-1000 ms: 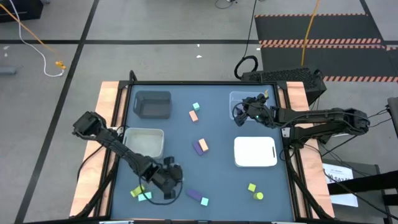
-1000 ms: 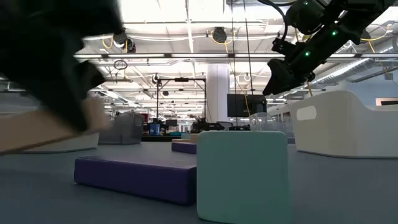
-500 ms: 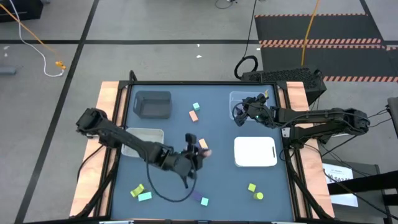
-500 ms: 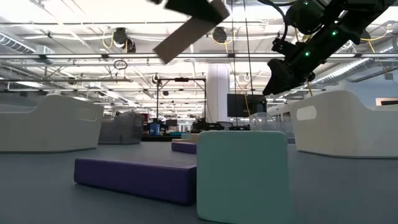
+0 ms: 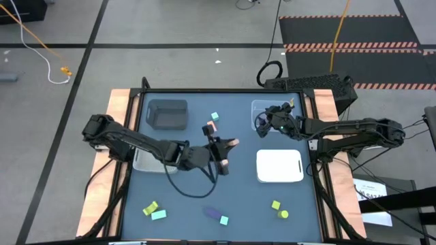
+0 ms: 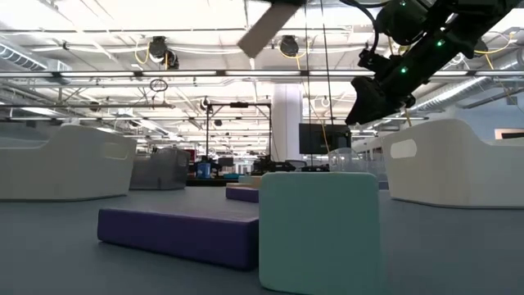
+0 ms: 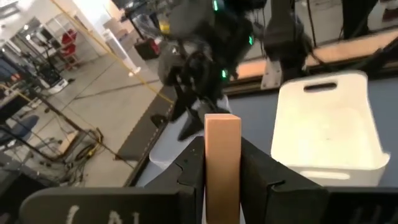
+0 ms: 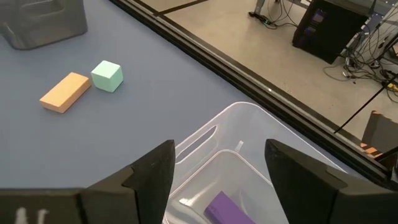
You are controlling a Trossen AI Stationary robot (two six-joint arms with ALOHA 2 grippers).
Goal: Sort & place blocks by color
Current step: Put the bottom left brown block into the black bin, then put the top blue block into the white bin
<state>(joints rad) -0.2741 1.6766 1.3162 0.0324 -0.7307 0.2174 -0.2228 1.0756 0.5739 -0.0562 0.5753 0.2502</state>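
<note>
My left gripper is over the table's middle, shut on a salmon-orange bar that also shows high up in the low view. My right gripper hangs open above the clear bin, where a purple block lies. On the table lie a teal cube and an orange bar at the far middle, a yellow-green and a teal block near left, a purple bar with a teal cube, and two yellow-green blocks. My left gripper pinches the salmon-orange bar between its two fingers by its two long side faces. The bar lies along the fingers and its free end sticks out past them. It is lifted clear of the table and tilted, pointing toward the table's right.
A dark grey bin sits far left, a white bin on the right, and another white bin on the left partly under my left arm. The purple bar and teal cube lie close to the near edge.
My left gripper, shut on the orange bar, has risen from the near-left part of the table and swung toward the far and right sides, to the table's middle. The bar has gone up with it. My right arm has kept still.
</note>
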